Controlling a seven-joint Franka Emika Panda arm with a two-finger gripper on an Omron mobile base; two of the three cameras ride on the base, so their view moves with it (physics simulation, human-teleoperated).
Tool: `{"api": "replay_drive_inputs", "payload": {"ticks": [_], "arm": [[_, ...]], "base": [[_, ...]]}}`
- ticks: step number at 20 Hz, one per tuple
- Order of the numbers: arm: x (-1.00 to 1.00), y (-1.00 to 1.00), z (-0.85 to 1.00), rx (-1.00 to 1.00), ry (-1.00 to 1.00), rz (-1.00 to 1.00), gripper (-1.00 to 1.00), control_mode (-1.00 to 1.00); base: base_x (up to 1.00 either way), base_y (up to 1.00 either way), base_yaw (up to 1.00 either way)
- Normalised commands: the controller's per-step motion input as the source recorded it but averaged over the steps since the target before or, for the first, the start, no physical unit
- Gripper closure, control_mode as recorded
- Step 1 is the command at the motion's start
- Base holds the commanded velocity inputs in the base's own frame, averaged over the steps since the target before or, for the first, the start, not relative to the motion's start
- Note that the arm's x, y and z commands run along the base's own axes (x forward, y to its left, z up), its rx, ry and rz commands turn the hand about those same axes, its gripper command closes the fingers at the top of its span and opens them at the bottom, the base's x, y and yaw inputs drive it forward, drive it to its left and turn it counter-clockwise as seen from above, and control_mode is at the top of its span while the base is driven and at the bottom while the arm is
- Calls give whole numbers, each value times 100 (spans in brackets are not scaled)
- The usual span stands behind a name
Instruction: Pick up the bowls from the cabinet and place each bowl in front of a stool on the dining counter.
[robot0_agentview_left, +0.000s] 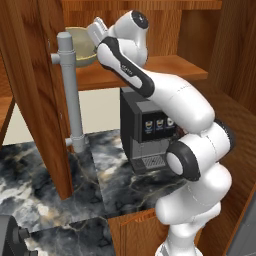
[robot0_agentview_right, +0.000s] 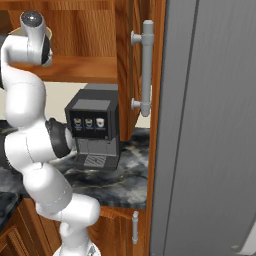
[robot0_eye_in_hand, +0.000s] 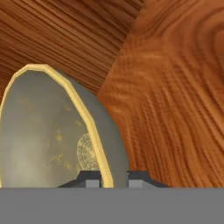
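An olive-beige bowl (robot0_agentview_left: 80, 46) with a pale rim is held tilted above the wooden shelf (robot0_agentview_left: 167, 67) inside the reddish-brown cabinet (robot0_agentview_left: 30, 75). My arm reaches up into the cabinet, and the gripper (robot0_agentview_left: 91, 41) sits at the bowl's right rim. In the hand view the bowl (robot0_eye_in_hand: 48, 140) fills the left side. Its yellow rim runs down between the two dark fingertips of the gripper (robot0_eye_in_hand: 114, 177), which is shut on it. Behind the bowl are the cabinet's back and side walls (robot0_eye_in_hand: 175, 87).
A black coffee machine (robot0_agentview_left: 150, 132) stands on the marbled worktop (robot0_agentview_left: 50, 200) under the shelf. The cabinet's open doors carry grey bar handles (robot0_agentview_left: 70, 90) (robot0_agentview_right: 146, 70). A tall grey panel (robot0_agentview_right: 210, 125) closes off the right side.
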Motion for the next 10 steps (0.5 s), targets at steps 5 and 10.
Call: {"api": "replay_drive_inputs", "payload": {"ticks": [5,10], "arm": [[-40,-7,0,0,-1,-4,100,-100],[-51,-17,0,0,0,-9,100,-100]], "base": [[0,0,0],[0,0,0]]}}
